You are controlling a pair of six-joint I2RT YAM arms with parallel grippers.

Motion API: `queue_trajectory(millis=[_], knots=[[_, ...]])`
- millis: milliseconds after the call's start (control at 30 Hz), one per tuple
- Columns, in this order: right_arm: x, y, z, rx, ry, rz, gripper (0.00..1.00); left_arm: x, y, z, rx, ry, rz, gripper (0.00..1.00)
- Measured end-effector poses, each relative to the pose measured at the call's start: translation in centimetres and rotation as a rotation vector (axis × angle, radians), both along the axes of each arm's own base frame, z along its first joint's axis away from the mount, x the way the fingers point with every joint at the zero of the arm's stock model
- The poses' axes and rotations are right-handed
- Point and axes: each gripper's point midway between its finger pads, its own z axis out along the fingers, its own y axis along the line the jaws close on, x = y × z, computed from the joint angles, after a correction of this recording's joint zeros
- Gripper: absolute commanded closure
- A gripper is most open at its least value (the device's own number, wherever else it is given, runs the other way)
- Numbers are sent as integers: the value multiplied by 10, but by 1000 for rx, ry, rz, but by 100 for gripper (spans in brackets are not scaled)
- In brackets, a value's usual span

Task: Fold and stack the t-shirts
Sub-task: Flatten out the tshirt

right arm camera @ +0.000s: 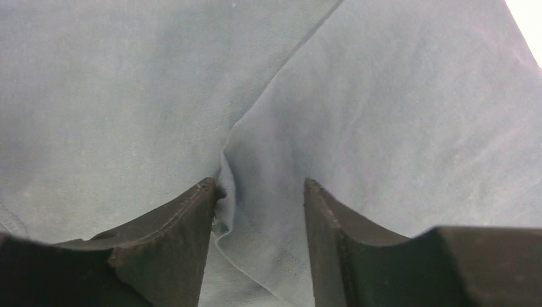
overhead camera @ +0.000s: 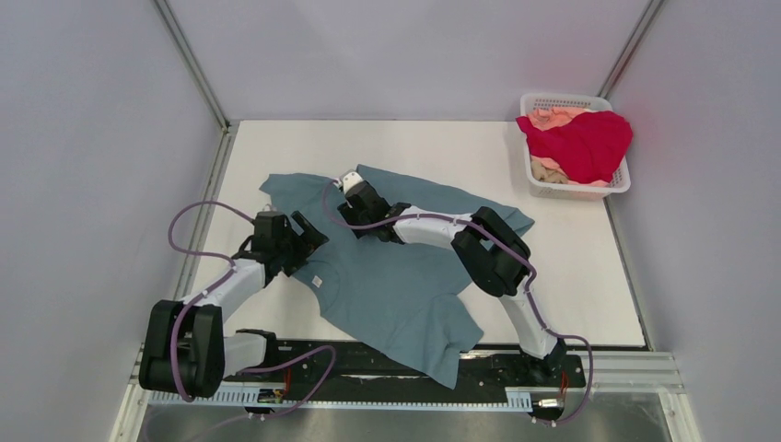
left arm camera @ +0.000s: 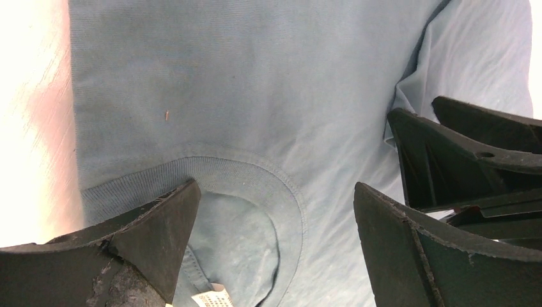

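You are hovering the left pincer (left arm camera: pixel 275 195), spread wide, over the collar of the dusty teal cloth t-shirt (overhead camera: pixel 396 285) lying on the white worktop (overhead camera: pixel 571 276). Its body is running rightwards, where the right pincer (right arm camera: pixel 259 185) is straddling a sleeve crease, open.

Shows a white tabletop (overhead camera: pixel 276 147), bare along the far edge and at the far left corner. Bears a teal t-shirt (overhead camera: pixel 396 285) across the middle, spread open but creased, reaching from near the left edge to past the centre. Turns its collar and white label (overhead camera: pixel 318 281) toward the left edge. Spills one corner over the near edge, right of centre. Carries a white lattice basket (overhead camera: pixel 576 192) in the far right corner, just beside the right edge and a small gap from the t-shirt.
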Motion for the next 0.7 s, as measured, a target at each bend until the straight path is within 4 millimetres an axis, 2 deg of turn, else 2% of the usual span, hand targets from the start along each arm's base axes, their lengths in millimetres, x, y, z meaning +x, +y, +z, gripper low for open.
queue_trajectory(millis=[67, 267, 500, 700], knots=[[1, -1, 0, 2, 0, -12, 69, 1, 0, 0, -1, 0, 5, 0], [3, -3, -1, 38, 32, -28, 99, 6, 0, -1, -3, 2, 14, 0], [12, -11, 1, 82, 70, -28, 100, 12, 0, -1, -3, 9, 17, 0], [33, -41, 23, 101, 57, -61, 100, 13, 1, -1, 2, 12, 21, 0]])
